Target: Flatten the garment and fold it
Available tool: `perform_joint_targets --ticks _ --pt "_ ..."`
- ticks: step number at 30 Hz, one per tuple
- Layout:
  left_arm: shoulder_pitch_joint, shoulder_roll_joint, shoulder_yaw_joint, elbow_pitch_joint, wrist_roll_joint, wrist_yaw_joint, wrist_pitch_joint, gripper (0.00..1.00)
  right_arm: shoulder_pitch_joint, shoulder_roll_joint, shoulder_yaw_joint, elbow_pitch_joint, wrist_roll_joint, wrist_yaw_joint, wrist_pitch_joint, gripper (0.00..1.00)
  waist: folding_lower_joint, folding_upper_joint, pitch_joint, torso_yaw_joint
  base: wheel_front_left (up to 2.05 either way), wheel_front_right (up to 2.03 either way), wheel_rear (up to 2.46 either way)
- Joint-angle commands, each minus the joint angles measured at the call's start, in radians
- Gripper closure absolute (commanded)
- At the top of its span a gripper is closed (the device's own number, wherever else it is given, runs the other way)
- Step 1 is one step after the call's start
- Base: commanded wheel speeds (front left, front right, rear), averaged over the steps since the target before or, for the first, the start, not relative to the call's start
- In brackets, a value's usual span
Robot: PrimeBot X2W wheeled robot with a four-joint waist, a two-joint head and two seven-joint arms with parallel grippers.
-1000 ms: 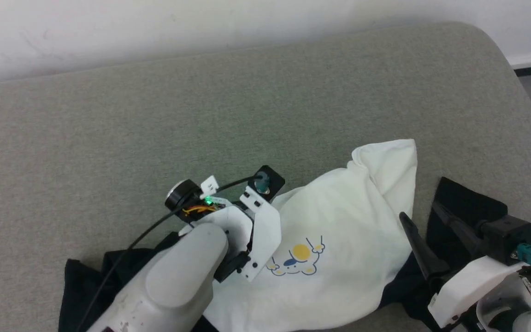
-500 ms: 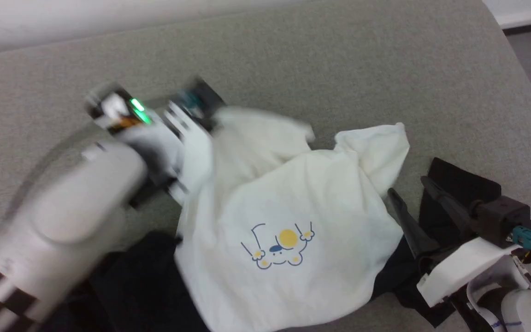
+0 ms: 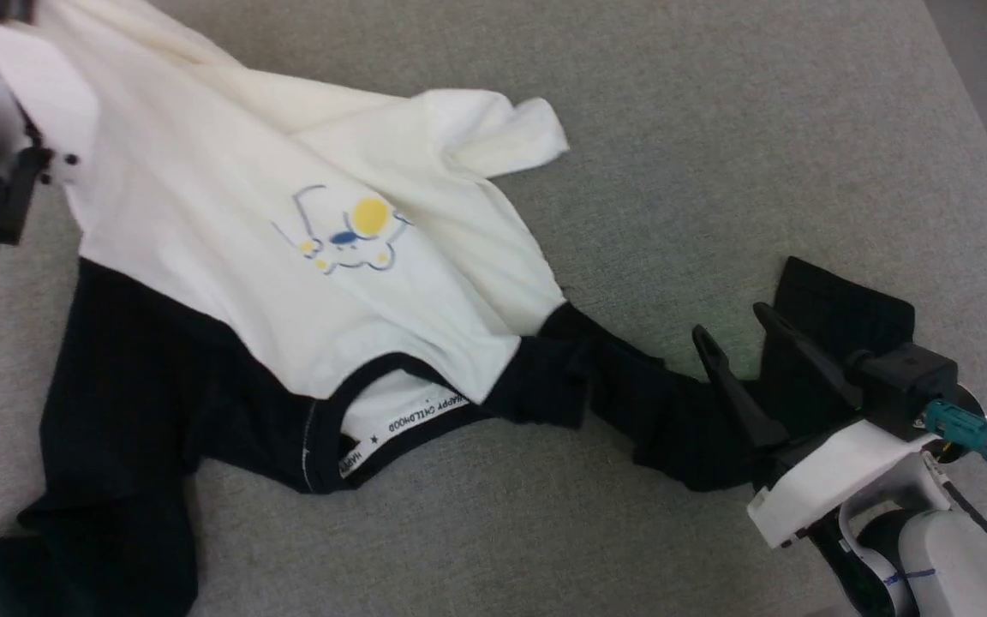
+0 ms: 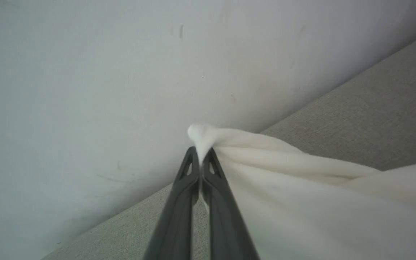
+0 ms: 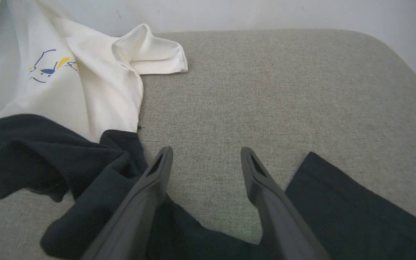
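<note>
Since a second ago, my left tool (image 4: 200, 155) had clenched on a white edge of the garment (image 3: 228, 197) and drawn it out, stretching it across the grey cushion (image 3: 716, 128). My right tool (image 3: 726, 321) stayed released above a black sleeve (image 3: 836, 308).

The garment (image 3: 202, 231) is cut off by the head view's top-left corner and bottom edge.

Soft, even light covers the garment (image 3: 202, 223), with only faint shadows under its folds. The head view is crisp across the garment and softer left of it. Beside the left claw (image 4: 202, 151), the garment's cloth looks blurred.
</note>
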Motion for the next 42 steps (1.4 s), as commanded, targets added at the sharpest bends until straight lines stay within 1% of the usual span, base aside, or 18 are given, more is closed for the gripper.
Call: perform_joint_targets --ticks 1,4,5,6,7,9,11,15,17,21,23,25,30,33,38,39,40,42 --pt "-0.002 0.010 0.012 0.018 0.004 0.027 -0.009 1.00 -0.019 0.006 0.006 0.008 0.007 -0.001 -0.007 0.00 -0.0002 0.0001 0.010 -0.010 0.00 0.00 0.00" --pt "0.034 0.008 0.031 0.052 -0.016 0.066 -0.023 1.00 -0.025 0.005 0.012 0.020 0.005 -0.001 -0.008 0.00 -0.0002 0.0001 -0.001 -0.006 0.00 0.00 0.00" --pt "0.054 -0.003 0.040 0.057 -0.032 0.075 -0.033 0.67 -0.026 0.004 0.014 0.023 0.005 -0.001 -0.007 0.00 -0.0002 0.0001 -0.009 -0.003 0.00 0.00 0.00" --pt "0.076 -0.014 0.049 0.057 -0.052 0.079 -0.046 0.13 -0.027 0.003 0.015 0.025 0.004 -0.001 -0.006 0.00 -0.0002 0.0001 -0.017 0.001 0.00 0.00 0.00" --pt "0.097 -0.023 0.056 0.056 -0.067 0.083 -0.065 0.00 -0.027 0.001 0.016 0.025 0.002 -0.001 -0.006 0.00 -0.0002 0.0001 -0.027 0.005 0.00 0.00 0.00" --pt "0.141 -0.038 0.072 0.047 -0.091 0.092 -0.119 0.00 -0.028 -0.001 0.014 0.025 -0.002 -0.001 -0.005 0.00 -0.0002 0.0001 -0.048 0.016 0.00 0.00 0.00" --pt "0.190 -0.065 0.110 0.027 -0.128 0.117 -0.203 0.00 -0.030 -0.001 0.004 0.022 -0.010 -0.001 -0.005 0.00 -0.0002 0.0001 -0.072 0.032 0.00 0.00 0.00" --pt "0.328 -0.137 0.181 -0.049 -0.201 0.162 -0.398 0.00 -0.046 -0.006 0.010 0.019 -0.009 -0.001 0.009 0.00 -0.0002 0.0001 -0.123 0.078 0.00 0.00 0.00" --pt "0.401 -0.168 0.203 -0.104 -0.215 0.184 -0.461 0.00 -0.064 -0.010 0.016 0.020 -0.004 -0.001 0.022 0.00 -0.0002 0.0001 -0.142 0.106 0.00 0.00 0.00" --pt "0.549 -0.238 0.267 -0.252 -0.206 0.237 -0.496 0.00 -0.119 -0.022 0.032 0.047 0.001 -0.001 0.065 0.00 -0.0002 0.0001 -0.162 0.173 0.00 0.00 0.00" --pt "0.622 -0.283 0.310 -0.347 -0.161 0.263 -0.497 0.00 -0.151 -0.033 0.049 0.079 0.004 -0.001 0.109 0.00 -0.0002 0.0001 -0.166 0.208 0.00 0.00 0.00" --pt "0.694 -0.331 0.354 -0.423 -0.119 0.271 -0.497 0.00 -0.188 -0.038 0.060 0.115 0.015 -0.001 0.144 0.00 -0.0002 0.0001 -0.165 0.242 0.00 0.00 0.00" --pt "0.808 -0.430 0.425 -0.501 -0.027 0.225 -0.497 0.00 -0.258 -0.068 0.083 0.231 0.034 -0.001 0.277 0.00 -0.0002 0.0001 -0.152 0.327 0.00 0.00 0.00" --pt "0.841 -0.479 0.462 -0.509 0.011 0.189 -0.498 0.00 -0.281 -0.086 0.101 0.286 0.053 -0.001 0.380 0.00 -0.0002 0.0001 -0.144 0.369 0.00 0.00 0.00" --pt "0.869 -0.543 0.514 -0.503 0.063 0.130 -0.498 0.00 -0.299 -0.130 0.139 0.327 0.084 -0.001 0.534 0.00 -0.0002 0.0001 -0.133 0.413 0.00 0.00 0.00" --pt "0.873 -0.555 0.524 -0.502 0.072 0.120 -0.498 0.00 -0.301 -0.144 0.154 0.329 0.087 -0.001 0.571 0.27 -0.0002 0.0001 -0.131 0.419 0.00 0.00 0.00" --pt "0.875 -0.566 0.533 -0.501 0.081 0.110 -0.498 0.00 -0.301 -0.159 0.162 0.331 0.091 -0.001 0.605 0.63 -0.0002 0.0001 -0.129 0.425 0.00 0.00 0.00" --pt "0.879 -0.586 0.547 -0.498 0.095 0.091 -0.498 0.00 -0.306 -0.187 0.160 0.328 0.090 -0.001 0.652 1.00 -0.0002 0.0001 -0.124 0.435 0.00 0.00 0.00"
